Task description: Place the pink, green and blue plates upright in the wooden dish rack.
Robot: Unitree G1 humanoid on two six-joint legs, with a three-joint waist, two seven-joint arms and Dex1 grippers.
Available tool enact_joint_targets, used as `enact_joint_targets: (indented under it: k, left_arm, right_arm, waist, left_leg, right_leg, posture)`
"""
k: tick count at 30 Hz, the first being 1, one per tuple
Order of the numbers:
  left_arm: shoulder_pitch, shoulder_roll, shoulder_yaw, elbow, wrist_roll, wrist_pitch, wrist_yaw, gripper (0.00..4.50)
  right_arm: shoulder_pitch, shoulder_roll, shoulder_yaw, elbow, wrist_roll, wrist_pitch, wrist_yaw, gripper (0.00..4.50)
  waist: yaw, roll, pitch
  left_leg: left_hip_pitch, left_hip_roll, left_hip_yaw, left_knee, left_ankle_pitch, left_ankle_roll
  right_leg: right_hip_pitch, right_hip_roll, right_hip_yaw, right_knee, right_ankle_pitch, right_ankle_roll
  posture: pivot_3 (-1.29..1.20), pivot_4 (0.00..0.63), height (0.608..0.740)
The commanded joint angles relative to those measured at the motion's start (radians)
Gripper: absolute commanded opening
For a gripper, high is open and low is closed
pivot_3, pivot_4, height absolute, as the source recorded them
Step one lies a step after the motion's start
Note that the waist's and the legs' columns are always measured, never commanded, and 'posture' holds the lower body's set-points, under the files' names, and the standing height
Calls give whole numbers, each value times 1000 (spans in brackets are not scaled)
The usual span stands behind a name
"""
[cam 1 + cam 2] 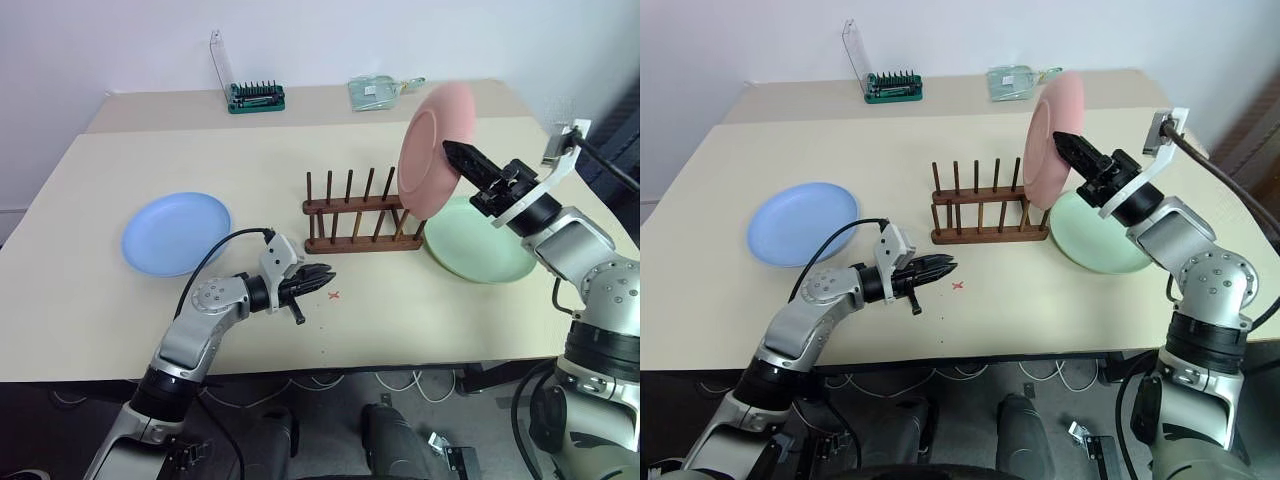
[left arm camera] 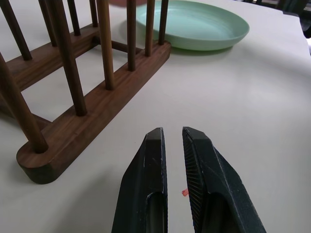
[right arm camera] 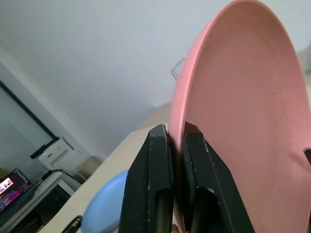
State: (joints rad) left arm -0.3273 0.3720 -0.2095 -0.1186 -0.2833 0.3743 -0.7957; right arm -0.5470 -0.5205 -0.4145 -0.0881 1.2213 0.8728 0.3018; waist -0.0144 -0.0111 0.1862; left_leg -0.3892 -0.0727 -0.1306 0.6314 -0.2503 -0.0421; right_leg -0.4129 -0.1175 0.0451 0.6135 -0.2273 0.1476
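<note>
Pinching the pink plate [image 1: 432, 148] upright by its rim, right gripper [image 1: 452, 150] above the wooden dish rack [image 1: 360, 215]

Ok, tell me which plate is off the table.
The pink plate, held on edge by the right tool; blue plate and green plate lie flat.

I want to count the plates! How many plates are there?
3. The pink plate is held upright in the right gripper above the rack's end; the green plate lies flat under it; the blue plate lies flat left of the rack.
</note>
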Motion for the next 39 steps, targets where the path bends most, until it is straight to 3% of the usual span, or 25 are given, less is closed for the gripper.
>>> enact_joint_targets:
  k: [1,7,12,15,19,24,32,36,39]
  left_arm:
    - [-14,0,13,-15,-1,-18,-1,567]
    - [-15,4,15,-41,-10,6,0,567]
    - [-16,4,15,-56,-15,23,1,567]
    - [-17,6,15,-70,-20,36,-1,567]
    - [-26,3,10,-81,-25,57,-1,567]
    - [-60,-4,-9,-78,-35,76,-24,567]
    - [-95,-1,-12,-75,-49,100,-62,567]
    - [-90,1,-3,-76,-51,105,-59,567]
    - [-87,1,0,-79,-51,106,-57,567]
  right_arm:
    - [-7,-3,-8,-7,-3,-3,5,1064]
    - [-11,-5,-19,-26,-59,-53,-10,3816]
    - [-19,-56,-59,-48,-100,-109,14,3816]
    - [30,-188,-115,-82,-172,-145,81,3816]
    - [239,-395,-61,-157,-373,-207,264,3816]
    - [493,-556,85,-210,-634,-321,426,3816]
    - [479,-540,371,-210,-948,-404,399,3816]
    - [447,-488,424,-150,-1030,-433,379,3816]
    - [433,-470,433,-105,-1082,-456,368,2967]
  waist:
    - [0,0,0]
    - [0,0,0]
    - [0,0,0]
    - [8,0,0]
    - [19,0,0]
    - [6,0,0]
    - [2,0,0]
    - [6,-1,1]
    - [5,-1,1]
  left_leg:
    - [0,0,0,0,0,0]
    - [0,0,0,0,0,0]
    - [0,0,0,0,0,0]
    - [-1,0,0,0,0,0]
    - [-1,0,0,0,-1,1]
    - [0,0,3,1,-1,1]
    - [1,1,4,1,-1,1]
    - [0,0,4,2,-1,1]
    - [0,0,3,2,-1,1]
  right_leg:
    - [0,0,0,0,0,0]
    - [0,0,0,0,0,0]
    - [0,0,0,0,0,0]
    - [0,0,0,-1,0,0]
    - [1,0,0,-2,0,1]
    - [2,0,0,-2,-1,1]
    - [2,0,2,-2,-1,1]
    - [1,-1,2,-2,-1,1]
    - [2,-1,2,-2,-1,1]
  posture:
    - [0,150,740]
    - [0,150,740]
    - [0,150,740]
    - [0,150,740]
    - [0,150,740]
    - [0,150,740]
    - [0,150,740]
    - [0,150,740]
    - [0,150,740]
